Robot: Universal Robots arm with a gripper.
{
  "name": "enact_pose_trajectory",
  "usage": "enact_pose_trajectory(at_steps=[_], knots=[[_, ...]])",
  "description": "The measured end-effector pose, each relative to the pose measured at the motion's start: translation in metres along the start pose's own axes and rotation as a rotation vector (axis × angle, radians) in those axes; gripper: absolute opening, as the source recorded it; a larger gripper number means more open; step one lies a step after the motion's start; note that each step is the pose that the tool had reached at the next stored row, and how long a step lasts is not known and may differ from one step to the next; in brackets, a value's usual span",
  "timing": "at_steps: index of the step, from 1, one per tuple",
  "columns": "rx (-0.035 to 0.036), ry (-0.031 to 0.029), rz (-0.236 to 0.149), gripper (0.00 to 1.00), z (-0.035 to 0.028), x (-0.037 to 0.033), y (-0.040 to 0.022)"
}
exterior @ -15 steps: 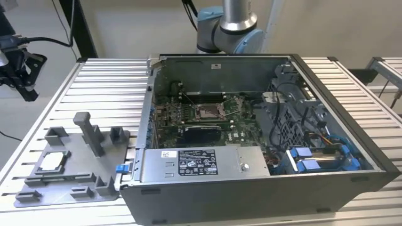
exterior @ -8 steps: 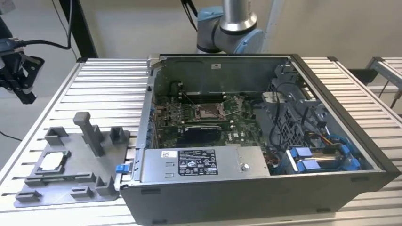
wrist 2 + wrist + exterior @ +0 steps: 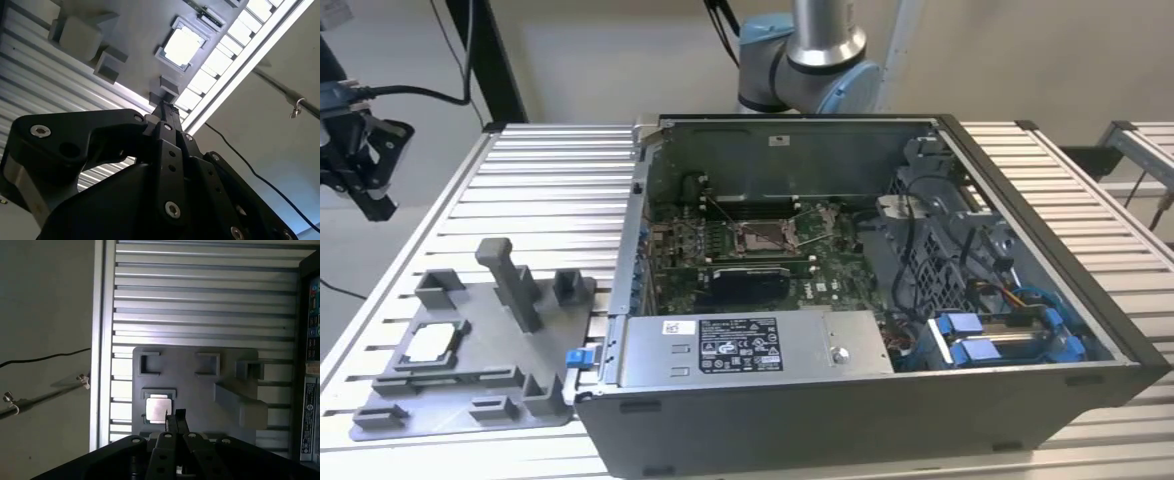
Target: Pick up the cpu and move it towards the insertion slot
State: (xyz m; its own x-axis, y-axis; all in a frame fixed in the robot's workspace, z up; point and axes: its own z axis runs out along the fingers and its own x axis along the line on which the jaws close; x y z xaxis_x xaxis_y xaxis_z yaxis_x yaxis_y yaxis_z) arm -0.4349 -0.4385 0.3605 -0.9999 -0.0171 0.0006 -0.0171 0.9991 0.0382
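Observation:
The cpu [image 3: 434,343] lies silvery-white face up in a square pocket of the grey fixture plate [image 3: 480,385], on the exterior view's left. It also appears in both wrist views [image 3: 156,409] [image 3: 182,46]. My black gripper [image 3: 376,205] hangs high above the table's left edge, well clear of the chip. Its fingers [image 3: 179,419] are shut together with nothing between them, and in the second wrist view the gripper [image 3: 164,107] tapers to one tip. The insertion slot [image 3: 761,237] sits on the green board inside the open computer case, its metal frame and wire lever visible.
The fixture plate carries one tall upright post [image 3: 507,280] beside the chip's pocket. The case wall [image 3: 638,240] and a silver box with a white label [image 3: 734,345] stand between plate and socket. Blue drive brackets [image 3: 987,335] fill the case's right. The arm's base [image 3: 807,60] stands behind.

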Motion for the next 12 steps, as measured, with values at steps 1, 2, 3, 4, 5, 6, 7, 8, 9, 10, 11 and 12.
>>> enact_pose_trajectory(at_steps=[1,2,3,4,5,6,7,8,9,10,11,12], knots=[[0.0,-0.0001,0.0,0.0,0.0001,0.0,0.0],[0.0,0.0,0.0,0.0,0.0001,0.0,0.0],[0.0,0.0,0.0,0.0,0.0001,0.0,0.0],[0.0,0.0,0.0,0.0,0.0001,0.0,0.0],[-0.0001,0.0,-0.001,0.0,0.0001,0.0,0.0],[-0.0001,0.0001,-0.005,0.0,0.0002,0.0,0.0],[0.0,0.0004,-0.011,0.0,0.0001,0.0001,0.0],[0.0,0.0006,-0.017,0.0,0.0001,0.0001,0.0],[0.0002,0.001,-0.027,0.0,0.0001,0.0002,0.0],[0.0003,0.0013,-0.035,0.0,0.0001,0.0002,0.0],[0.0006,0.0017,-0.043,0.0,0.0001,0.0003,0.0],[0.001,0.0021,-0.053,0.0,0.0001,0.0004,0.0]])
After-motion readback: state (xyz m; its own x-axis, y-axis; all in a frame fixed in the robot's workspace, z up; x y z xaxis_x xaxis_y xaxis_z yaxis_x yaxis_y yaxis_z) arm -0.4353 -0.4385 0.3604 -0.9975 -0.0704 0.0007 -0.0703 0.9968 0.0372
